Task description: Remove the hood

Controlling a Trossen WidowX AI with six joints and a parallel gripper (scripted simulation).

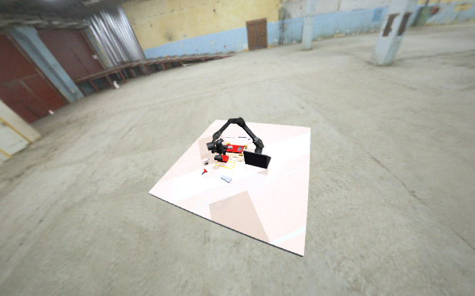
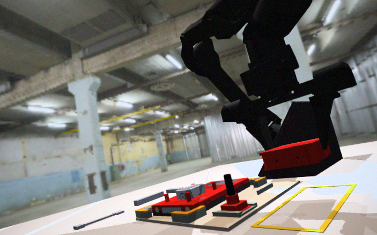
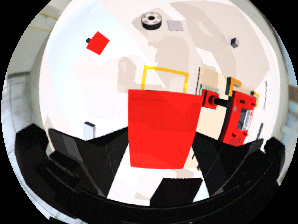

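Note:
The red hood is held in the air, off the car, slightly tilted in the exterior view. My gripper is shut on it, one finger at each end. The yellow outline of the marked area lies lower on the table; in the wrist view it shows partly beyond the hood's edge, which hides the rest. The red toy car sits between yellow-topped corner blocks, its grey engine uncovered.
A tan board carries the car and a red stand with an upright black rod, near the marked area. A large black box stands by the arm base. A red piece, a wheel and a grey block lie around.

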